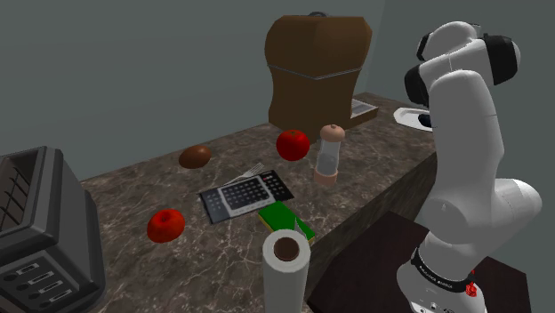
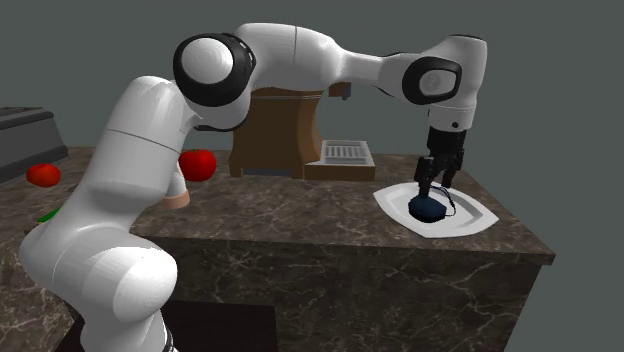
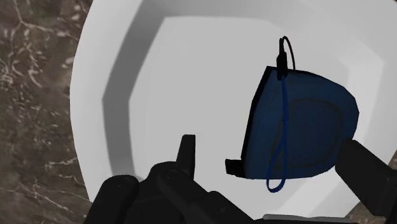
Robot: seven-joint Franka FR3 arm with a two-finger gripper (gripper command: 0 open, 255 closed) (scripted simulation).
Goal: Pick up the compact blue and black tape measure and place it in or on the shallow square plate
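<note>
The blue and black tape measure (image 2: 428, 209) lies inside the shallow white plate (image 2: 470, 222) at the end of the marble counter. In the wrist view the tape measure (image 3: 299, 127) rests on the plate's (image 3: 159, 76) flat floor, with its thin black loop cord pointing away. My black gripper (image 2: 437, 185) hangs straight above it, pointing down. In the wrist view the gripper (image 3: 268, 143) is open: one finger stands clear of the case's flat side, and the other is close by its rounded side. In the shoulder view the plate (image 1: 407, 114) peeks out from behind the arm.
A big brown box (image 1: 316, 71) stands at the counter's back, with a small grated tray (image 2: 345, 155) beside it near the plate. Further along are two red fruits (image 1: 293, 144), a shaker (image 1: 329, 153), a calculator (image 1: 245, 194), a paper roll (image 1: 285, 267) and a toaster (image 1: 40, 231).
</note>
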